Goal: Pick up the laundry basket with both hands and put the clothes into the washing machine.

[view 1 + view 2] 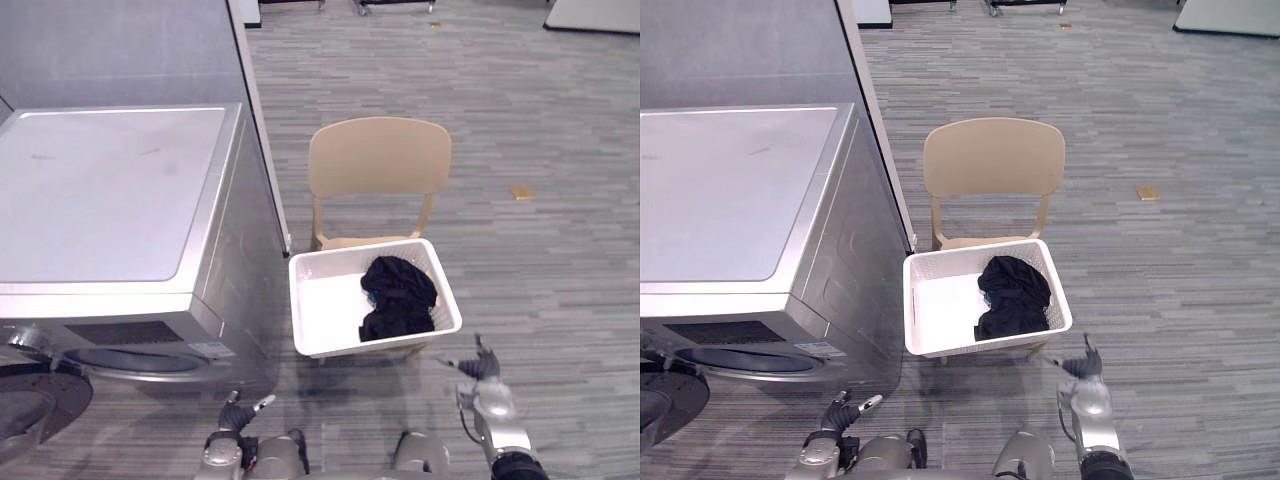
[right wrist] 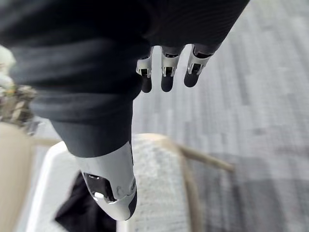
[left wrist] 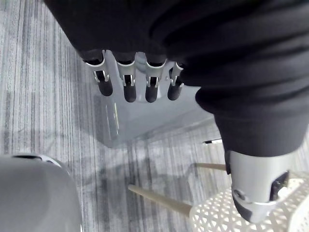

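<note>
A white perforated laundry basket (image 1: 320, 268) rests on the seat of a beige chair (image 1: 378, 160), with a black garment (image 1: 398, 296) bunched in its right half. To the left stands the silver washing machine (image 1: 110, 200), its round door opening (image 1: 130, 360) at the lower front. My left hand (image 1: 236, 415) hangs low in front of the machine, below and left of the basket, fingers straight and empty. My right hand (image 1: 484, 368) sits below the basket's right front corner, open, apart from the rim. The right wrist view shows the basket (image 2: 159, 183) and garment (image 2: 82, 208) past the thumb.
A grey partition wall (image 1: 150, 50) rises behind the washing machine. Grey plank floor (image 1: 540, 270) spreads to the right of the chair, with a small tan scrap (image 1: 521, 191) lying on it. The machine's dark door (image 1: 30, 400) hangs open at lower left.
</note>
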`<state>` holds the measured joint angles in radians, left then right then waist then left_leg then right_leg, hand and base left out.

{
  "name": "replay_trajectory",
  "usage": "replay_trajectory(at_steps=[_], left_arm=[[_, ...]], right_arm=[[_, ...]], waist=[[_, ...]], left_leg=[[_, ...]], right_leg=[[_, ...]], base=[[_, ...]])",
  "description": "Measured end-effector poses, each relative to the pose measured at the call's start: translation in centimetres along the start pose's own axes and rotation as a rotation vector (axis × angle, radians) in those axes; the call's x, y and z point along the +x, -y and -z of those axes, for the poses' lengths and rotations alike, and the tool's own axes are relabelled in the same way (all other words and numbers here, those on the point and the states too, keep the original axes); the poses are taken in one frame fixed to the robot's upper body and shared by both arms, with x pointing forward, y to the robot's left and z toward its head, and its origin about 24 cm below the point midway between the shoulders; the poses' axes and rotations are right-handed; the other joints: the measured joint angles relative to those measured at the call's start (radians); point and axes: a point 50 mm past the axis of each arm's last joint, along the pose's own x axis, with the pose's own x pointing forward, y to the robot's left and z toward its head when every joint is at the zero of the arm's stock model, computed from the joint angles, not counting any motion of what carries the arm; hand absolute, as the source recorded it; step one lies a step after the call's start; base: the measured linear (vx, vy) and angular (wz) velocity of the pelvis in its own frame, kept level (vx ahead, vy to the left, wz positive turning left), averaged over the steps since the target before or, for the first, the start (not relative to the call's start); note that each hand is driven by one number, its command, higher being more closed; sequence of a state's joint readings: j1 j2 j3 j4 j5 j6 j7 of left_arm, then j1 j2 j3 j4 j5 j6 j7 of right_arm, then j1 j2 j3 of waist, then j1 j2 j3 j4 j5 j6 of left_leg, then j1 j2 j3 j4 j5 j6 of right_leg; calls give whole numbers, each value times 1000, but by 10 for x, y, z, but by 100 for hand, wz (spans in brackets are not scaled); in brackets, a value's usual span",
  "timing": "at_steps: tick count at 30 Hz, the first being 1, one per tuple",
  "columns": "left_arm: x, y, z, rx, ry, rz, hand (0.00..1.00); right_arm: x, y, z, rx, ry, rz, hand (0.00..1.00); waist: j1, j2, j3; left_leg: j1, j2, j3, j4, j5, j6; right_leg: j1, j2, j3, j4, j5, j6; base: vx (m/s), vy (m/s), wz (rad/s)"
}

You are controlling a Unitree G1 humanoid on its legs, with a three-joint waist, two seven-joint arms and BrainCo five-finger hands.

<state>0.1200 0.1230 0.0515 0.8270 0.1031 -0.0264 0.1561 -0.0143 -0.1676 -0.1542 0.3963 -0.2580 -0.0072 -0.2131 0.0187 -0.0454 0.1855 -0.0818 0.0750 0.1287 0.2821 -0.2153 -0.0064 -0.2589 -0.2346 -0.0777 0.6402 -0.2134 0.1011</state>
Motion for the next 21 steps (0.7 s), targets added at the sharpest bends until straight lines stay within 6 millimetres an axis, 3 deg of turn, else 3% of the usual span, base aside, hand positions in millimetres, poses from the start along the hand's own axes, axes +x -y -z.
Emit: replay_trajectory(at_steps=[2,3,5,7,9,12,17,21], left_arm=[[0,-2,1,1,-2,-6,0],[1,-4,1,10,-6,-10,0],[0,6,-3,-12,7,8,0],[-1,9,-1,-19,4,16,0],[-1,8,-2,-24,6,11,0],[1,8,-9,-30,35,11,0],[7,10,-35,-50,115,13,0],[7,11,-50,-67,174,6,0]], right_arm=[[4,16,-10,-64,65,32,0],[6,25,-13,-106,88,48,0],[10,36,-18,-184,118,46,0],[17,32,-33,-240,173,1,0],[24,24,-45,-276,216,-47,0],[43,16,-55,-365,218,-121,0],[77,36,-102,-451,274,-61,0],[85,32,-134,-487,340,-57,0]], waist=[[-4,-5,-3],[-6,-18,-10],[-1,25,-16],[-1,50,-15],[1,56,-9],[6,66,25],[58,104,121],[86,115,181]], left_leg=[[-18,0,-20,3,12,-22],[-37,-19,-52,20,9,-33],[-59,-2,-69,26,14,-43],[-77,11,-71,9,20,-53],[-100,14,-73,-4,31,-69],[-138,15,-104,0,44,-77],[-239,-8,-139,-4,106,-73],[-307,-25,-153,-21,161,-78]], right_leg=[[7,60,31,-173,12,8],[14,60,25,-243,65,3],[16,74,1,-263,75,-4],[2,87,-9,-278,79,-9],[-15,96,-18,-293,86,-16],[-29,93,-58,-299,98,-26],[-90,61,-107,-312,131,-31],[-154,40,-128,-297,143,-35]], base=[[101,-112,62],[149,-133,70],[129,-69,34],[136,-98,4],[74,-74,9],[23,-28,33],[-70,8,36],[-127,18,28]])
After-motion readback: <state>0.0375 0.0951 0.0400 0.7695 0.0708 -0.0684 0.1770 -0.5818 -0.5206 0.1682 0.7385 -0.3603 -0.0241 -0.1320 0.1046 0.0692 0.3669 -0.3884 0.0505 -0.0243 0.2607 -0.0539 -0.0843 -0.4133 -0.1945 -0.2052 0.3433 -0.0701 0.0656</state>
